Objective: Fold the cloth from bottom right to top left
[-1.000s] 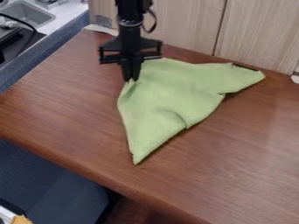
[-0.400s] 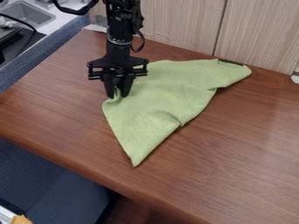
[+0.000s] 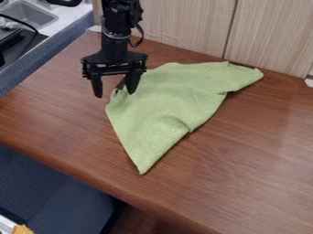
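The black gripper (image 3: 114,93) hangs at the upper left of the table, open, its two fingers spread apart. It is over the left corner of the green cloth (image 3: 168,105), with the right finger in front of the cloth and the left finger over bare wood. The cloth lies folded in a rough triangle, one point toward the front edge and another toward the back right. A small dark patch shows at its left corner, between the fingers.
The brown wooden table (image 3: 245,160) reaches to a pale panelled wall (image 3: 189,27) at the back. A sink (image 3: 29,16) and a dark stove part stand beyond the table's left edge.
The gripper pulled the cloth's corner left and toward the front, then opened and let go. It has since moved slightly up and left, while the cloth lies almost unchanged.
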Controlling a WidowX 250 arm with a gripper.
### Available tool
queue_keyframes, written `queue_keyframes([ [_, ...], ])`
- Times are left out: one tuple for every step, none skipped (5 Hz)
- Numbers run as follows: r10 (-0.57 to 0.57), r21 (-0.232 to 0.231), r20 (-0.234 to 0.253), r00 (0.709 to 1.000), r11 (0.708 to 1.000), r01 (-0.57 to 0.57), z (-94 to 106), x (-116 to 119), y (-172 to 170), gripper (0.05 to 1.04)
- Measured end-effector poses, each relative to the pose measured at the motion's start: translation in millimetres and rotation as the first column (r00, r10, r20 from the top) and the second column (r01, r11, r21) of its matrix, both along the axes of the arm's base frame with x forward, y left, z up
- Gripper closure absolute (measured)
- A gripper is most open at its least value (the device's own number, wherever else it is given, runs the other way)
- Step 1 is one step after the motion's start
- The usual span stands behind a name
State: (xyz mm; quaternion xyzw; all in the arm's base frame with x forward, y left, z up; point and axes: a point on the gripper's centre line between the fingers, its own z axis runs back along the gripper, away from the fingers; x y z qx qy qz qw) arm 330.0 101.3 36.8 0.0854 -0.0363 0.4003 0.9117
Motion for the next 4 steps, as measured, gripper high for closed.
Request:
queue_keyframes([
  [-0.003,0.005,-0.006,1.0,1.0,0.003,2.2,-1.3,0.7,0.077],
  [-0.006,0.018,0.036,0.999,1.0,0.005,25.8,-1.2,1.3,0.083],
  [-0.024,-0.009,0.064,0.998,1.0,0.025,45.7,-1.6,-7.4,0.083],
  [-0.046,-0.019,0.112,0.993,0.999,0.049,66.3,-1.3,-17.6,0.083],
])
